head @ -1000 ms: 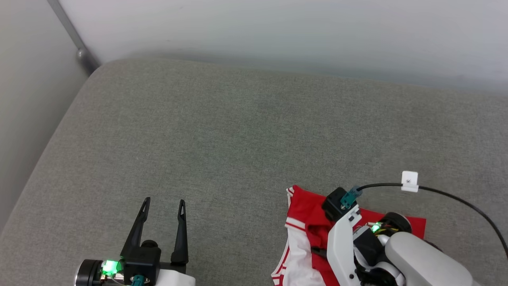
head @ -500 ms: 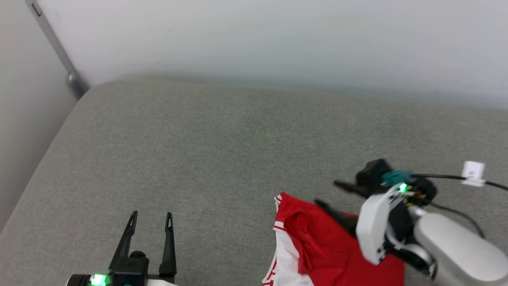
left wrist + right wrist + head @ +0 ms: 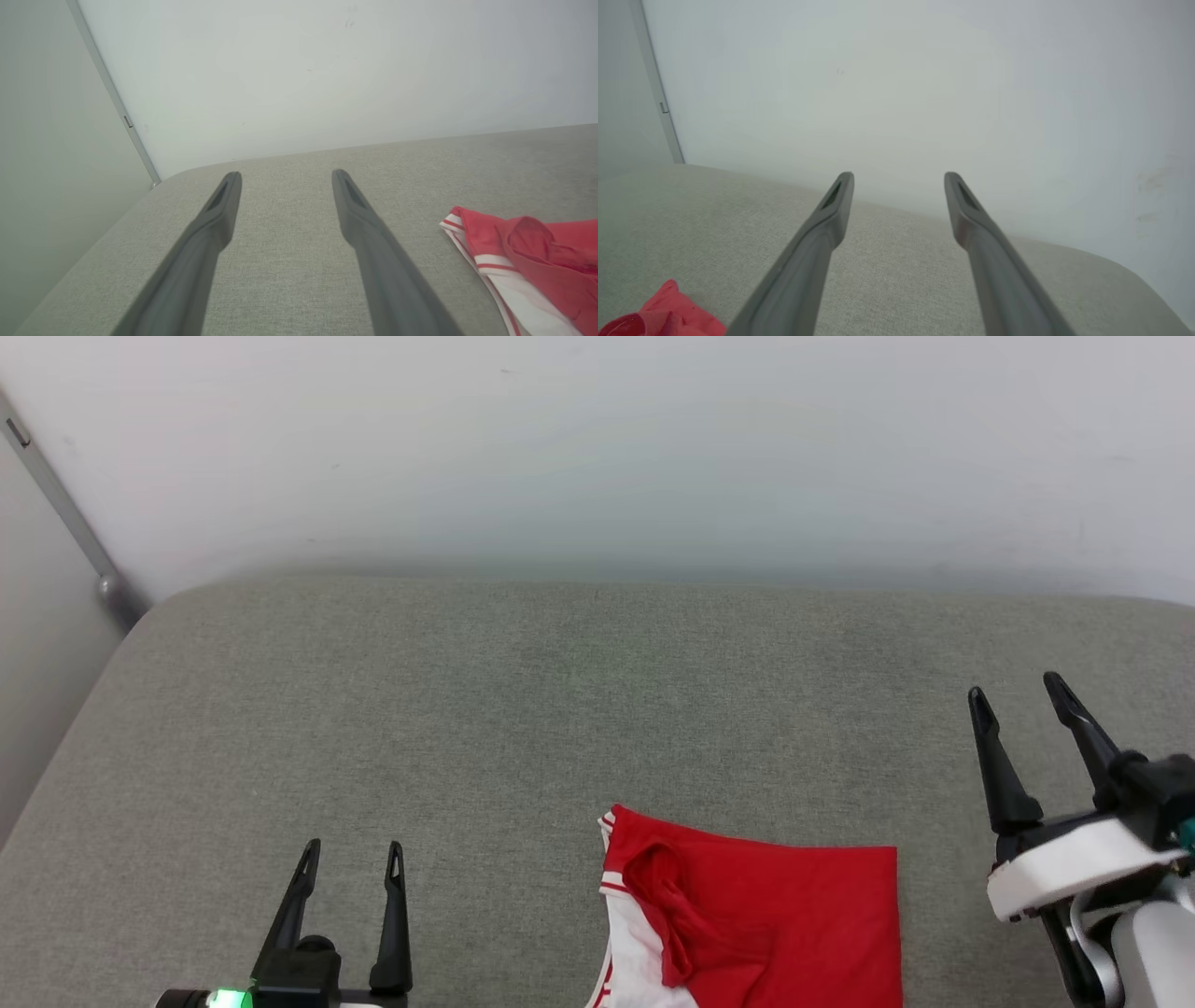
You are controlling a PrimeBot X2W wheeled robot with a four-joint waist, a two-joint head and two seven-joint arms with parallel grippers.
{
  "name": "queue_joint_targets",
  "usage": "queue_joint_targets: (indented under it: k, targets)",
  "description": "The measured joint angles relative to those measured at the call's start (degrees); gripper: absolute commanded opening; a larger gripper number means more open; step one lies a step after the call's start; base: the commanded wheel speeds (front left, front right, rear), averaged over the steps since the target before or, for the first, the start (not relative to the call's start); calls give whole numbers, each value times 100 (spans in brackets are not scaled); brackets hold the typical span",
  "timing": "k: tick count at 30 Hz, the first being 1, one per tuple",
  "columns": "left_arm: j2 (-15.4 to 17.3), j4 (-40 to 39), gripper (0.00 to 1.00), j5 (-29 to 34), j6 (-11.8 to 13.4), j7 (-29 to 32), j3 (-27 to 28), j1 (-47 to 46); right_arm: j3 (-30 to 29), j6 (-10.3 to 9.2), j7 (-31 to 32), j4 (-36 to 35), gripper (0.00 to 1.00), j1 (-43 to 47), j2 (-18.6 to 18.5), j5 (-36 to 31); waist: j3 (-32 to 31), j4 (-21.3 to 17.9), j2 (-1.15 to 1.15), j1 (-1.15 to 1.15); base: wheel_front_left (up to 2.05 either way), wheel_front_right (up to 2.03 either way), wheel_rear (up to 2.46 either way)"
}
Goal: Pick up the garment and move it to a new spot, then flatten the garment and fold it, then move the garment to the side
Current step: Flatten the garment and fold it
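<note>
The garment [image 3: 784, 915], red with a white sleeve and striped trim, lies folded into a compact rectangle on the grey cushion at the bottom centre of the head view. It also shows at the right edge of the left wrist view as the garment [image 3: 523, 261] and at the lower left corner of the right wrist view as the garment [image 3: 658, 317]. My left gripper [image 3: 352, 851] stands open at the lower left, well clear of the cloth. At the right edge my right gripper [image 3: 1016, 689] is open and empty, raised to the right of the garment.
The grey cushion [image 3: 467, 709] has a rounded left edge and open surface beyond and left of the garment. A pale wall [image 3: 597, 448] rises close behind it. A grey strip [image 3: 65, 513] runs down the wall corner at the far left.
My right gripper let go of the garment, opened, and swung up and off to the right. The head camera tilted up, so the scene sits lower. The garment now lies flat.
</note>
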Motion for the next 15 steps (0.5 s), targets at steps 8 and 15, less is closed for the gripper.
queue_joint_targets:
  k: [8, 15]
  targets:
    - [-74, -66, 100, -9, -85, 0, 24, 34, -929, 0, -14, -1315, 100, 1240, 981, -554, -102, 35, 0, 0, 0, 0, 0]
    - [-137, -135, 100, -19, -154, 0, 30, 144, -1065, 0, -14, -1783, 100, 2009, 1312, -595, -180, 96, 0, 0, 0, 0, 0]
